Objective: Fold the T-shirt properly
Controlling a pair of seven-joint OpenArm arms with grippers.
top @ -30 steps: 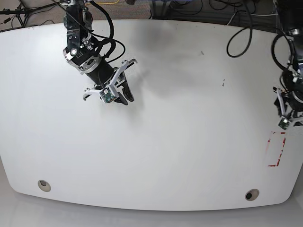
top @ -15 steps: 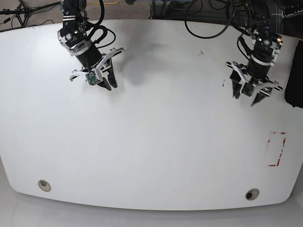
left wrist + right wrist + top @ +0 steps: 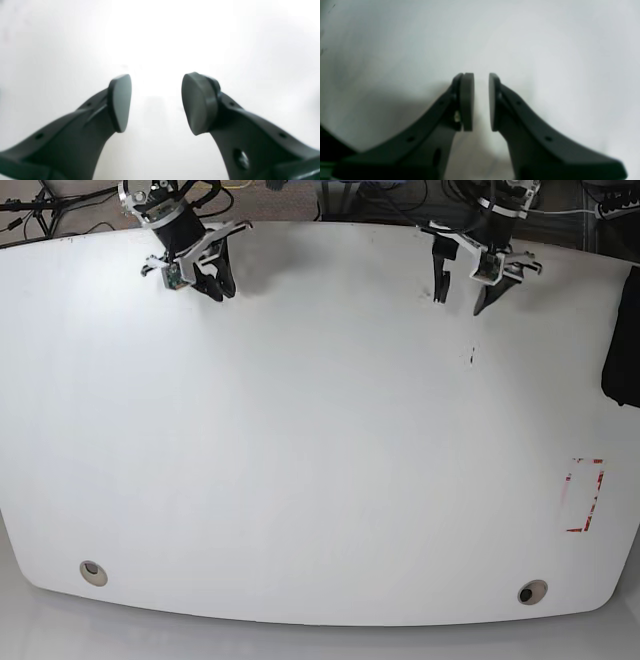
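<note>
White table [image 3: 320,480], both claws at its far edge – right claw [image 3: 214,283], left claw [image 3: 460,292] – black T-shirt [image 3: 622,345] at right edge

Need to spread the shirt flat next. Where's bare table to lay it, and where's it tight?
Nearly all of the table is bare: the whole middle and near edge, between the two holes. Tight spots: the far edge, where the right gripper and left gripper hover, and the red marking by the side where the T-shirt hangs.

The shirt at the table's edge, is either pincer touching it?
Apart. The base view shows the shirt at the table's far side edge, with the left pincer and right pincer up near the back, bare table between.
</note>
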